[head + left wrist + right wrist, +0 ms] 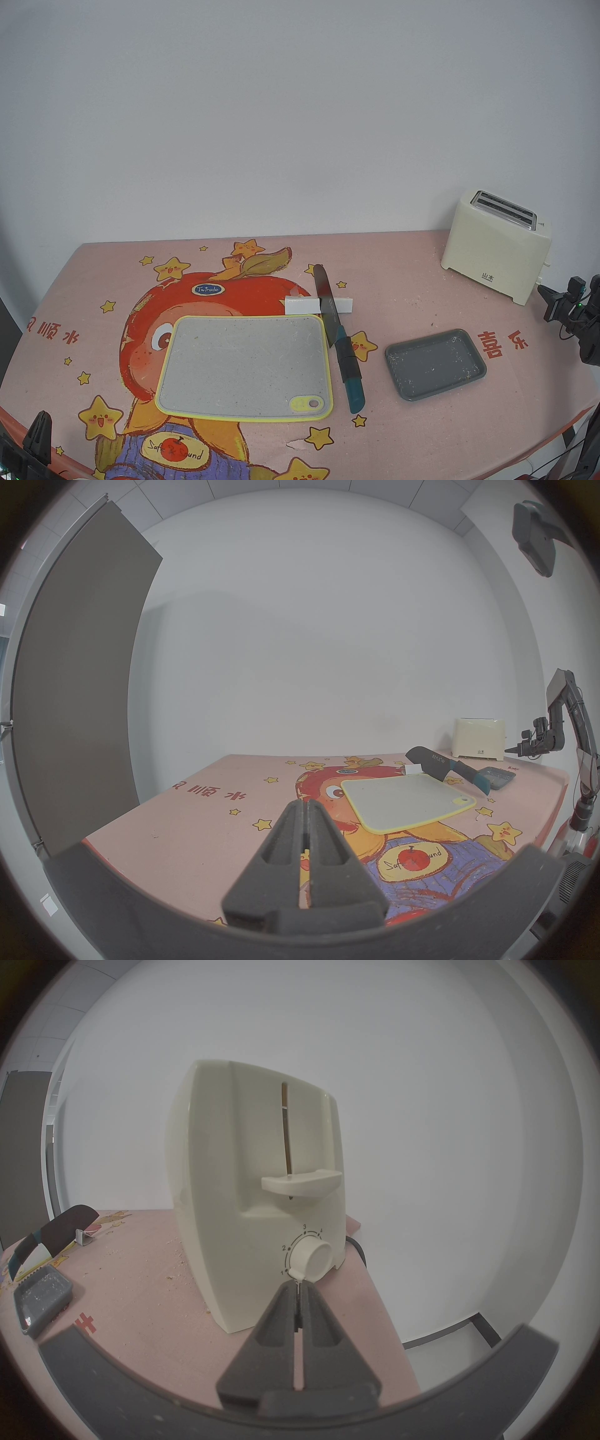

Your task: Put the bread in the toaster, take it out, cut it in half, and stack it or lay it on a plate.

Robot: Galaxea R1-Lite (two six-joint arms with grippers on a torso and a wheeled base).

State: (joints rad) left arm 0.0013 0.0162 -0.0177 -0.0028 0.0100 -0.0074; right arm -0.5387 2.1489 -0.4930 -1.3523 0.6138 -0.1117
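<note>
A: Where's the toaster [497, 253]?
B: Far right of the table [406, 275], beyond the grey tray [435, 364]. Whether there is bread inside, I can't tell.
A: Grippers?
B: Right gripper [298, 1294], fingers pressed together, just before its dial [310, 1257]. Left gripper [306, 814], likewise closed, over the near-left edge.

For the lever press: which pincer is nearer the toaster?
Right. The right pincer is close to the toaster, at its dial; the left pincer is far off, beyond the board.

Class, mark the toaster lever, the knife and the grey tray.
toaster lever [302, 1182]: right wrist view, middle of its tab.
knife [329, 310]: head view, on the blade.
grey tray [435, 364]: head view, bare floor.
</note>
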